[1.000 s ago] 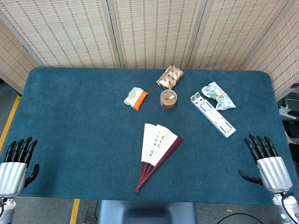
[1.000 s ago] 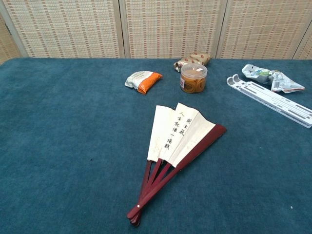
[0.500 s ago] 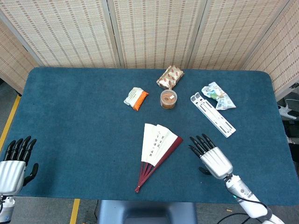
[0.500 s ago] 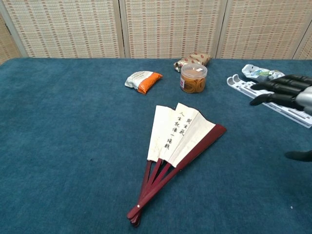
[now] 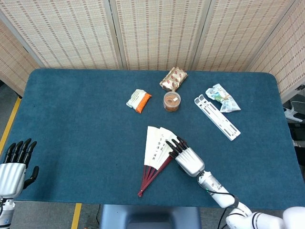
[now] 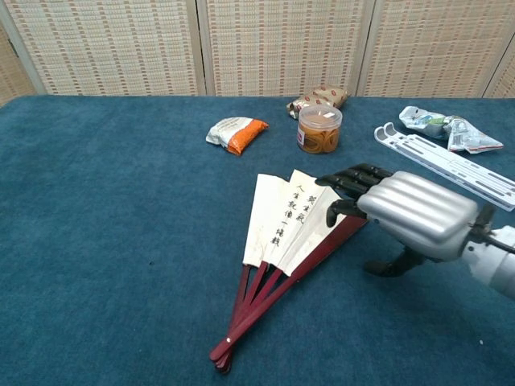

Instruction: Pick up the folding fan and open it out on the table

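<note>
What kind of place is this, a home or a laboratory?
Probably a robot test or data-collection room, not a home. A table covered in blue felt stands before plain woven folding screens, and unrelated items lie on it like props: a folding fan, snack packets and a small jar.

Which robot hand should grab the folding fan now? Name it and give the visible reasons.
The right robot hand: its fingers already reach over the outer red rib of the partly spread folding fan. The left robot hand sits at the table's near left corner, far from it.
</note>
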